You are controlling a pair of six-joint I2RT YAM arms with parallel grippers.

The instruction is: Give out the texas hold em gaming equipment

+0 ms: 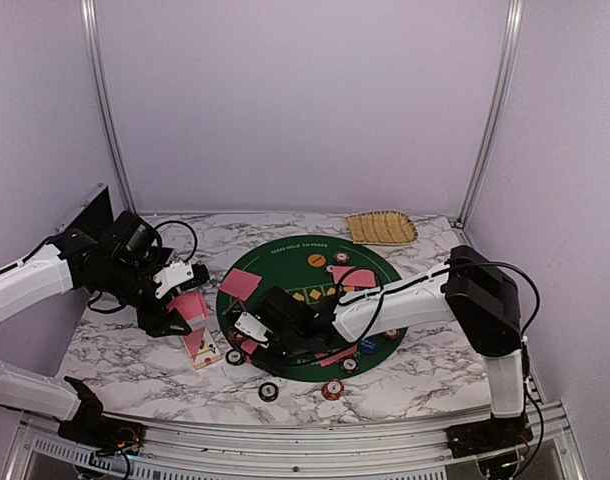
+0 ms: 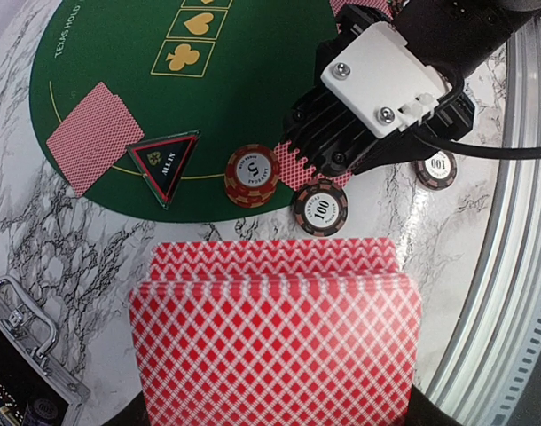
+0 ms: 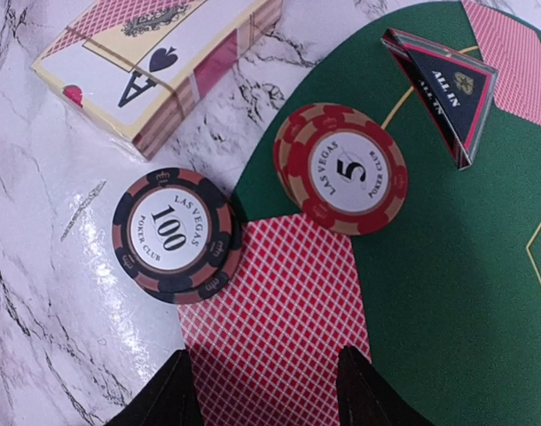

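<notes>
My left gripper (image 1: 180, 305) is shut on a fan of red-backed cards (image 2: 275, 346), held above the marble left of the green mat; its fingers are hidden behind the cards. My right gripper (image 3: 269, 395) is open, its tips spread over a single red-backed card (image 3: 275, 311) lying flat across the mat's near-left edge. Beside that card are a dark 100 chip stack (image 3: 176, 235) and a red 5 chip stack (image 3: 341, 169). A black-triangle ALL IN button (image 3: 443, 89) sits on the mat. The right gripper (image 2: 341, 133) also shows in the left wrist view.
The card box (image 1: 200, 348) lies on the marble left of the mat (image 1: 285, 255). Dealt cards (image 2: 95, 136) lie on the mat. More chips (image 1: 332, 389) lie near the front edge. The tan woven tray (image 1: 382, 228) is at the back right.
</notes>
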